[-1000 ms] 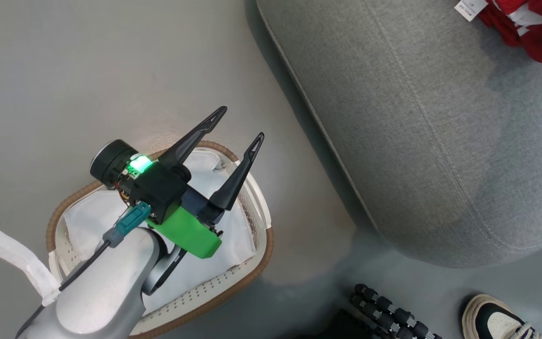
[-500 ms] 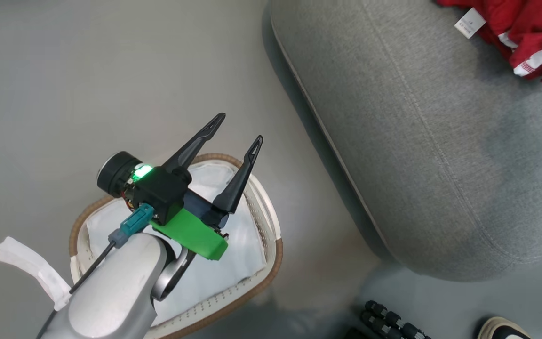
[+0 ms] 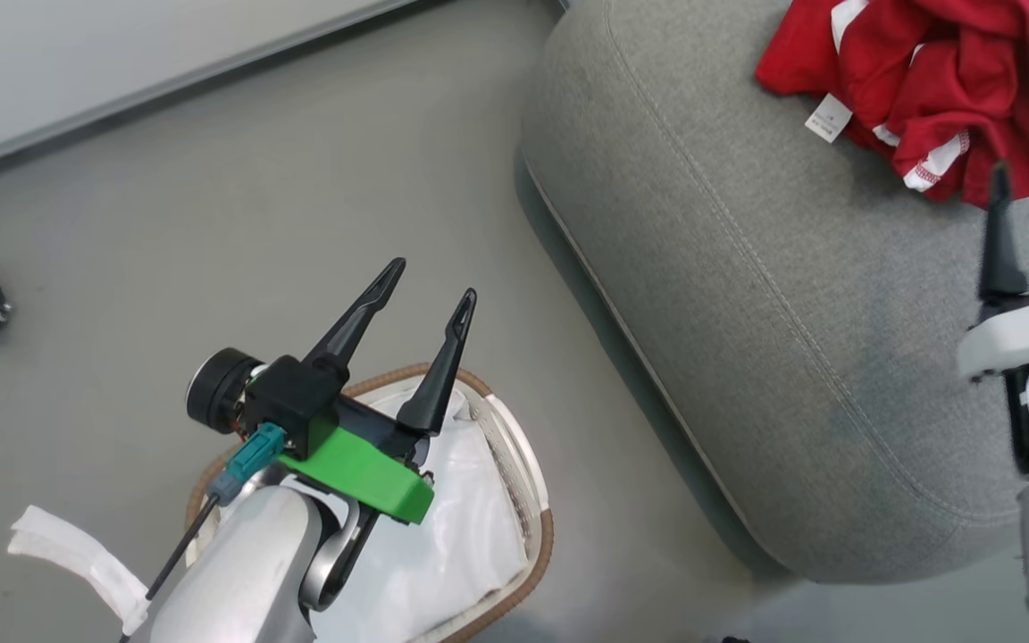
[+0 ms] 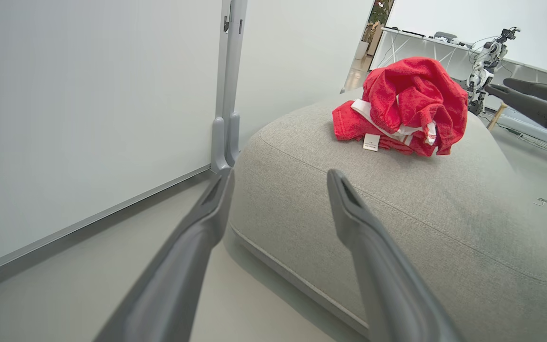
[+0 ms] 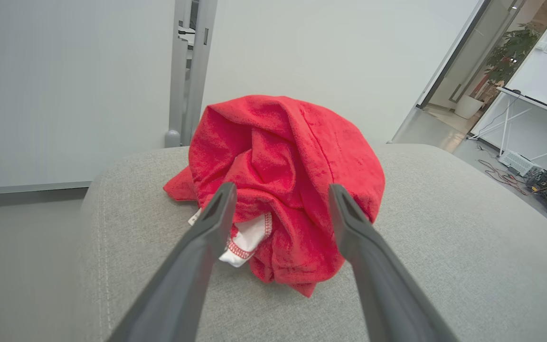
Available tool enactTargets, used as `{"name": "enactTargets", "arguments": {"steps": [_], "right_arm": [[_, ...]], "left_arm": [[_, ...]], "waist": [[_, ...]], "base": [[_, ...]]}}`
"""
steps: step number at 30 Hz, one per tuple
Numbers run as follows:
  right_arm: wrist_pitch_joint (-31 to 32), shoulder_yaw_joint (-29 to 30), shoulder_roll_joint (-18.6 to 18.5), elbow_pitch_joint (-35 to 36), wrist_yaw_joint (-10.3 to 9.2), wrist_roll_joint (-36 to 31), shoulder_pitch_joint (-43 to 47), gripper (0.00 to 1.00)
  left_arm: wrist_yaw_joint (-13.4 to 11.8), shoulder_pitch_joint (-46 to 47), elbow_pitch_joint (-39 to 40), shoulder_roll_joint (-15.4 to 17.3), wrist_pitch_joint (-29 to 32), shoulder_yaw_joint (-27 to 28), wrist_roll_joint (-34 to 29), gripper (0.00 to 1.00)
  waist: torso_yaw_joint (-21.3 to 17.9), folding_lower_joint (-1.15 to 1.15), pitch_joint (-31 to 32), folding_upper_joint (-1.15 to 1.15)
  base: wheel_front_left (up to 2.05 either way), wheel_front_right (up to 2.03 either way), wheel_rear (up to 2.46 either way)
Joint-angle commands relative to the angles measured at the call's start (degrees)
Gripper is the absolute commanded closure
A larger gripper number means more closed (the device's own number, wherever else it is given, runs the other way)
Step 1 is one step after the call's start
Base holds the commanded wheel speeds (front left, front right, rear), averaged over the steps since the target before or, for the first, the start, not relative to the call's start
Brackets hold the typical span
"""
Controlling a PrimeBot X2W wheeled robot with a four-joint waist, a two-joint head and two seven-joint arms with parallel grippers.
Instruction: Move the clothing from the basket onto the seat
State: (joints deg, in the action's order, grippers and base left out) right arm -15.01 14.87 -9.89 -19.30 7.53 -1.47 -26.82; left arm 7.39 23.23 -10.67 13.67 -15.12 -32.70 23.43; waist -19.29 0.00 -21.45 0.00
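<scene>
Seat: carries the clothing at its far end, a bunched heap with no clear long axis, white tag toward the basket side. Basket: white liner visible, partly hidden by the left arm. Right gripper: fingers wide, empty, heap straight ahead of the tips; judged the nearer arm. Left gripper: fingers wide, empty, above the basket, well apart from the heap.

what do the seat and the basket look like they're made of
Seat: matte grey woven fabric, judging by the visible weave and stitched seam. Basket: probably cream plastic, smooth with rows of punched holes; brown rim looks woven; white liner seems creased cloth.
</scene>
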Motion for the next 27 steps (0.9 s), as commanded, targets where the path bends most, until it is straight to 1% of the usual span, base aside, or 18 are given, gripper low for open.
{"name": "enactTargets", "arguments": {"steps": [1, 6, 8, 14, 21, 24, 27], "right_arm": [[-0.2, -1.3, 0.0, 0.8, -0.08, 1.1, 1.4, 0.0], [-0.2, -7.6, 0.3, 2.8, -0.08, 2.3, 3.6, 0.0], [-0.2, -9.6, 0.9, 3.5, -0.07, 3.1, 4.4, 0.0], [-0.2, -14.1, 2.3, 4.6, -0.08, 4.4, 7.9, 0.0], [-0.2, -15.7, 4.2, 3.3, -0.08, 4.3, 11.5, 0.0], [-0.2, -16.2, 4.8, 2.7, -0.08, 3.9, 12.8, 0.0], [-0.2, -15.0, 5.5, 2.9, -0.08, 4.6, 14.0, 0.0]], "left_arm": [[0.2, -1.5, -0.2, -0.5, 0.0, 1.2, -0.9, 0.0], [0.2, -4.2, -1.8, -2.3, 0.0, 5.8, -2.5, 0.0], [0.2, -5.5, -2.9, -3.3, 0.0, 8.7, -3.7, 0.0], [-0.2, -9.1, -6.1, -6.4, 0.0, 16.5, -8.6, 0.0], [-0.2, -12.6, -9.5, -8.6, 0.0, 24.0, -11.3, 0.0], [-0.6, -13.9, -10.2, -9.3, 0.0, 27.4, -12.2, 0.0], [-0.6, -15.3, -10.9, -10.0, 0.0, 29.7, -13.3, 0.0]], "waist": [[1.9, 0.0, 3.9, 0.0], [4.3, 0.0, 6.9, 0.0], [5.8, 0.0, 8.0, 0.0], [10.3, 0.0, 10.6, 0.0], [15.0, 0.0, 12.8, 0.0], [16.6, 0.0, 13.6, 0.0], [18.0, 0.0, 14.5, 0.0]], "base": [[0.0, 0.0, 0.0], [0.0, 0.0, 0.0], [0.0, 0.0, 0.0], [0.0, 0.0, 0.0], [0.0, 0.0, 0.0], [0.0, 0.0, 0.0], [0.0, 0.0, 0.0]]}}
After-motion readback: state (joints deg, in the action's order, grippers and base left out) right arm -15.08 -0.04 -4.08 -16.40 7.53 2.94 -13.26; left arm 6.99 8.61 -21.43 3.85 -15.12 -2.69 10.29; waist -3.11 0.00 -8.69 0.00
